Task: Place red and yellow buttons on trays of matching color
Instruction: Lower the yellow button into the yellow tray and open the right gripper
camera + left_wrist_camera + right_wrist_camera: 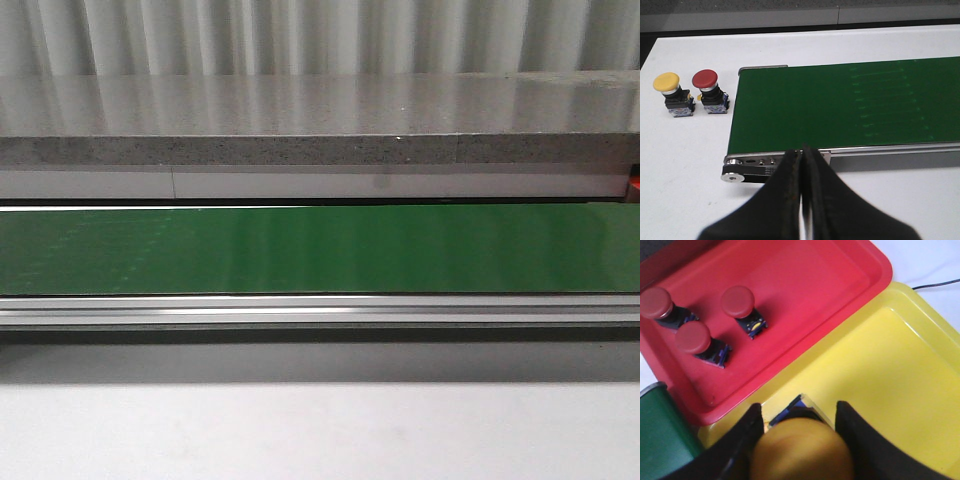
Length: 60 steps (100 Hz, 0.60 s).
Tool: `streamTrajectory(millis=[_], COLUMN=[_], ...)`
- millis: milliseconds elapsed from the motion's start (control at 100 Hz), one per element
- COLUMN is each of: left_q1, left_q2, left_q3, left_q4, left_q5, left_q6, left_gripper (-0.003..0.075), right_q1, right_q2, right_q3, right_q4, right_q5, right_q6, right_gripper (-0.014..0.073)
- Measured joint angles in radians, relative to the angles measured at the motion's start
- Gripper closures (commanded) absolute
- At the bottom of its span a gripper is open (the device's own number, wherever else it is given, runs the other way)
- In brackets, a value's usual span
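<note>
Holding a yellow button (800, 452) between its fingers, the right pincer (799, 440) hung over the yellow tray (900, 375), so the step in hand was the set-down of that button on its matching colour. The tray looked bare under it. Just beside it, edge against edge, lay the red tray (805, 280), where three red buttons (737, 302) already sat, two of them close together near one side. A corner of the green belt (657, 425) showed beside both trays.

The left pincer (801, 165) was pressed together, pinching nothing, and hovered near the belt's end. On the white desk (685, 165) past that end stood one more yellow button (672, 95) and one more red button (710, 92), side by side, upright, not yet sorted.

Next, I judged, the right arm needed to lower until the button's base met the tray floor, then spread its fingers and lift straight up so the cap did not tip. After that the left arm would have to spread its fingers before reaching for either waiting button.
</note>
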Motion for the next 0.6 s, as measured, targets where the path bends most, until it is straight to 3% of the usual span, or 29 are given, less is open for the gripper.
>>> streamTrajectory(millis=[600], left_q1=[0.000], left_q2=[0.000], left_q3=[0.000], left_q4=[0.000], left_q5=[0.000], left_q6=[0.000], left_gripper=[0.0740], right_q1=[-0.032], right_q2=[0.223], right_q3=[0.000], right_q4=[0.000], right_q5=[-0.082], right_q6=[0.012], right_gripper=[0.0463])
